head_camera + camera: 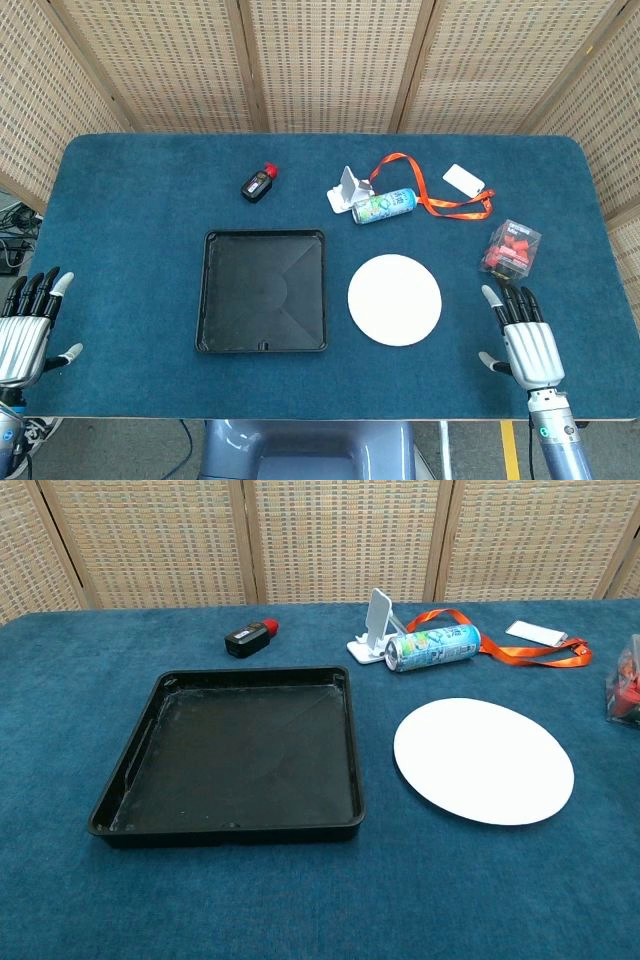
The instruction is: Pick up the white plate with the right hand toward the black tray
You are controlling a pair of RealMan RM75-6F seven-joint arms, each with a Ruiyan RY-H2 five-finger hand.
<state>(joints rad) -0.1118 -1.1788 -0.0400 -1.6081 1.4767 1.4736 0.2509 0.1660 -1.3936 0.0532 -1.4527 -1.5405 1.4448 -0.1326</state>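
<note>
The white plate (394,299) (483,759) lies flat on the blue table, just right of the black tray (264,291) (240,753), which has nothing in it. In the head view my right hand (524,338) rests near the table's front right edge, fingers spread and holding nothing, a short way right of the plate. My left hand (28,325) sits at the front left corner, also with fingers apart and holding nothing. Neither hand shows in the chest view.
Behind the plate lie a drink can (385,206) (433,646) on its side, a white phone stand (349,187) (375,627), and an orange lanyard (440,197) with a white card (463,180). A clear box of red pieces (511,248) sits right; a small black-and-red device (258,183) sits behind the tray.
</note>
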